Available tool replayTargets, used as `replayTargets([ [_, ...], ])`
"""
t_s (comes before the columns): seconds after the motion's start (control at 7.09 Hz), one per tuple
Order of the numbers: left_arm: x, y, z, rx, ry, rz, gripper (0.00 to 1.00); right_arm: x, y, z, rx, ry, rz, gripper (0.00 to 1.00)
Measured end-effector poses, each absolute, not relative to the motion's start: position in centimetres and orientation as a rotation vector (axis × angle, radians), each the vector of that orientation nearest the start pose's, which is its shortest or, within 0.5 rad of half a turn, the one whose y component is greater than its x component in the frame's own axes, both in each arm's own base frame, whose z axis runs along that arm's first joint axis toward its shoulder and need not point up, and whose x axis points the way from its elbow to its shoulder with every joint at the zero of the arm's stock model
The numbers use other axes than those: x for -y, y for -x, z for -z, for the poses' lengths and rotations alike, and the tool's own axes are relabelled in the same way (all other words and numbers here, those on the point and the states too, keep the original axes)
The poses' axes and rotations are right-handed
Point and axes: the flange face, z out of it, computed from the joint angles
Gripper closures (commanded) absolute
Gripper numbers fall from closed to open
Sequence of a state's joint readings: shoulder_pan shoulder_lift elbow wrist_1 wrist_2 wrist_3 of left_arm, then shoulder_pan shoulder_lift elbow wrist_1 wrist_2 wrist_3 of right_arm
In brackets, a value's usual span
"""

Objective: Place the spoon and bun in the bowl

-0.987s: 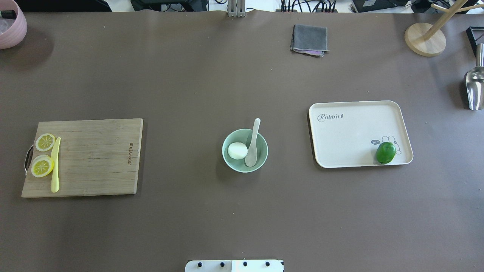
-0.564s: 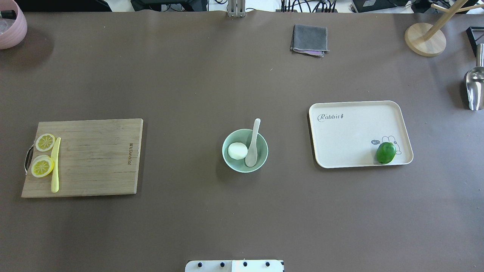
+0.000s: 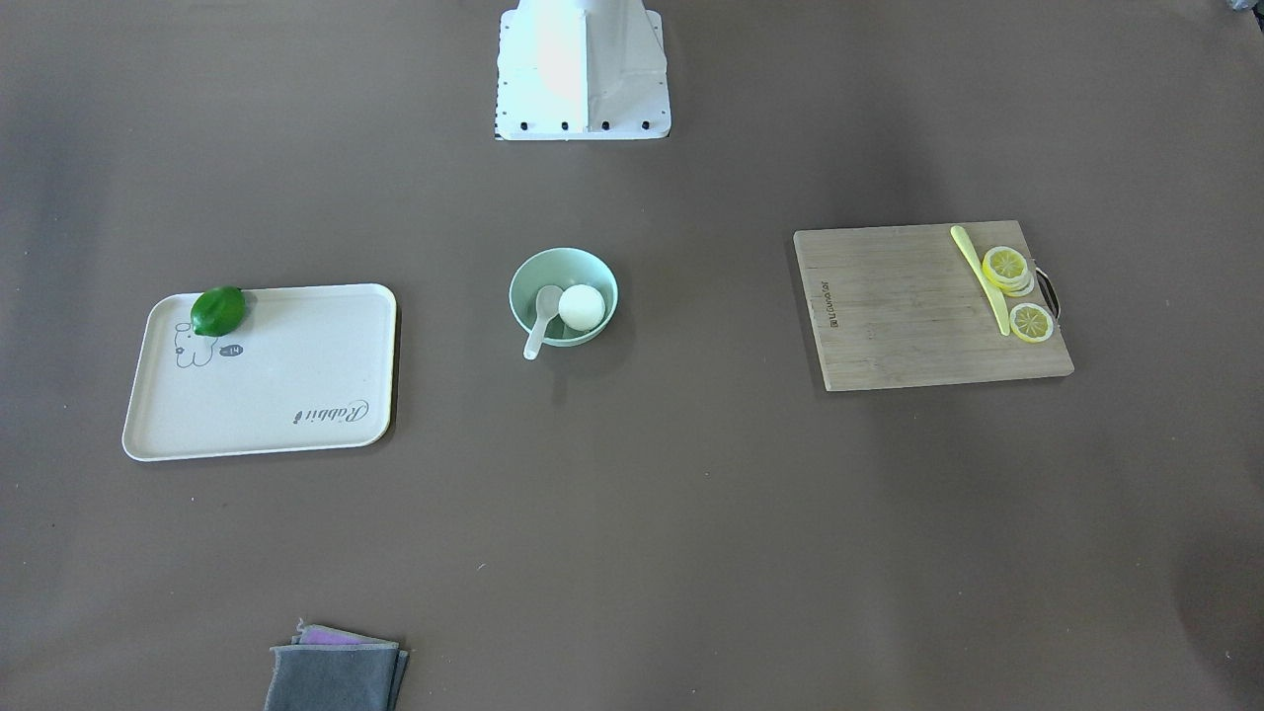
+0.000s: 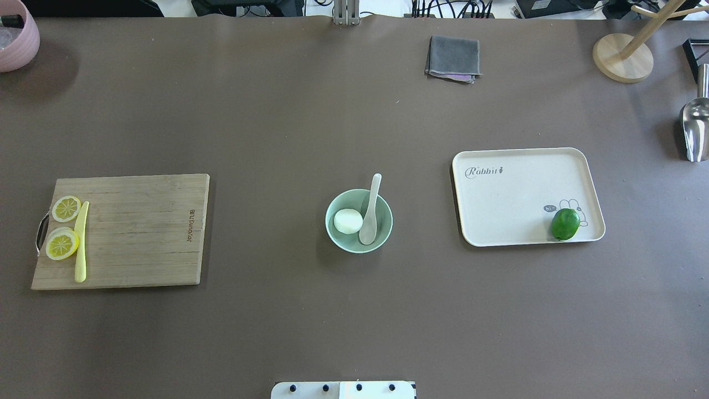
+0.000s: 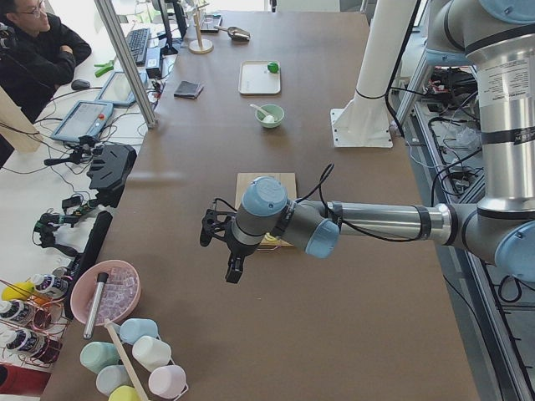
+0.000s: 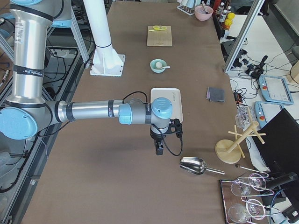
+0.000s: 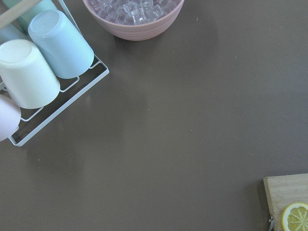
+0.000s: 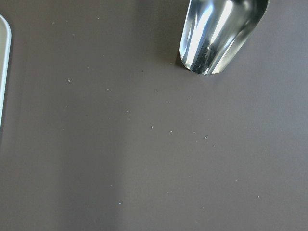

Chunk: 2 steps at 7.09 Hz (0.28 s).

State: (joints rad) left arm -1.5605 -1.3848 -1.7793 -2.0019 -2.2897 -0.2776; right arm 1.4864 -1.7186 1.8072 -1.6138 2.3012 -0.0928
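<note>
Nearest, at the table's near edge, the white base plate [image 4: 343, 389] of the robot is cut off by the overhead view.

Farther in, three things stand in a row with bare brown table between them. At the left is a wooden cutting board [image 4: 138, 233], with lemon slices [image 4: 62, 244] and a yellow knife [image 4: 81, 242] at its left end. In the middle stands the bowl [image 4: 350, 243], well apart from both neighbours, with open table on every side. The spoon [image 4: 370, 213] is in it. Its long axis runs near to far, leaning slightly right. The scoop lies low at the bowl's near side and the handle rests on the far rim, its tip sticking out past it, away from the robot. The bun [image 4: 348, 221] sits in the bowl's left half, just beside the scoop (whether they touch cannot be made out). Only smooth white surface shows on it. At the right is a cream tray [image 4: 515, 199] with a green lime [image 4: 565, 224] in its near right corner.

Farther still, a metal scoop [image 4: 695, 128] lies at the right edge, cut off. At the far side are a folded grey cloth [image 4: 453, 58], a wooden stand [image 4: 622, 57] and a pink bowl [image 4: 19, 36], partly out of view.

Neither arm reaches the overhead or front view. The left gripper [image 5: 233, 269] hangs past the board's left end and the right gripper [image 6: 159, 150] beside the metal scoop. Both show small, only in the side views, so whether either is parted or closed cannot be told.
</note>
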Motion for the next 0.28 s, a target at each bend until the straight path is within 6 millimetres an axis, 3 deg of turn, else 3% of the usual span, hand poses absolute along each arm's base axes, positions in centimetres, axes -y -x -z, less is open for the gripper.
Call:
replayTargets([
  [0.28, 43.61, 6.35, -59.61, -0.761, -0.326, 0.090, 0.02, 43.76, -3.02, -61.70, 0.729, -0.048, 0.187, 0.00],
])
